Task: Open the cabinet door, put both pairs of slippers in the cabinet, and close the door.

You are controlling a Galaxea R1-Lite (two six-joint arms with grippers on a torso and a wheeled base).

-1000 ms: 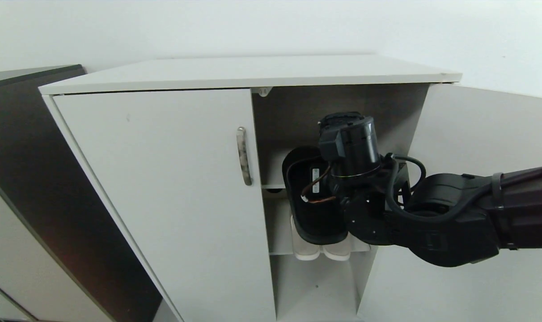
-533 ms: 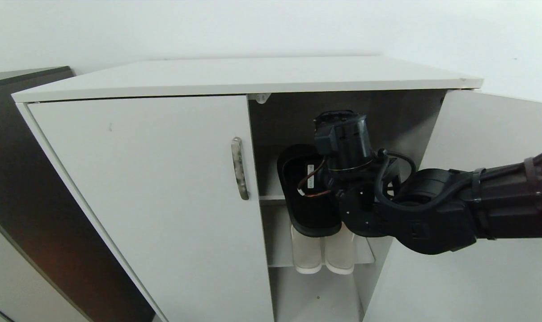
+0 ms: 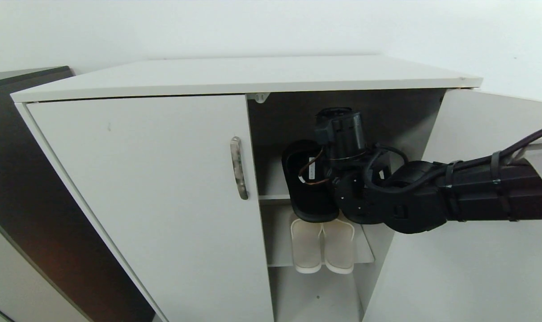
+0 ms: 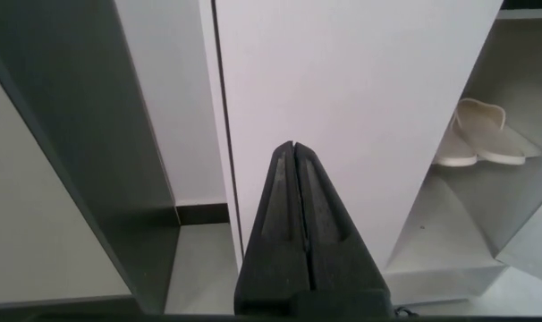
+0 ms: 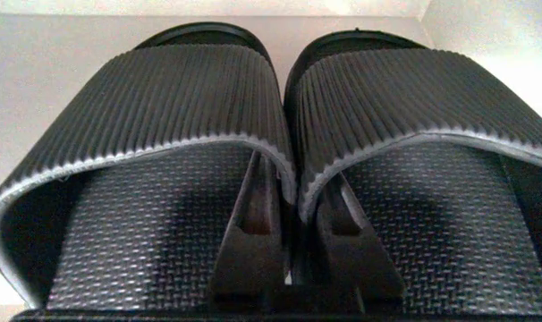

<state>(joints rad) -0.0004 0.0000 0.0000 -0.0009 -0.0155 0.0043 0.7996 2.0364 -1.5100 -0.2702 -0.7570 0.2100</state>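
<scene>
— Where's the pair of black ribbed rubber slippers (image 3: 309,188)?
— At the upper shelf (image 3: 273,197) of the white cabinet (image 3: 253,74), lengthwise front to back, toes inward. The right gripper (image 5: 293,179) pinches their inner sides between its fingers; the left gripper (image 4: 293,152) has its fingers pressed together.

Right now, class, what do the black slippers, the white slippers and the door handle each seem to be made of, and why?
Black slippers: likely moulded rubber or foam, matte, going by the ribbed straps and diamond-textured footbeds. White slippers: probably a similar soft foam or plastic, smooth and matte. Door handle: seems metal, with a dull greyish sheen.
</scene>
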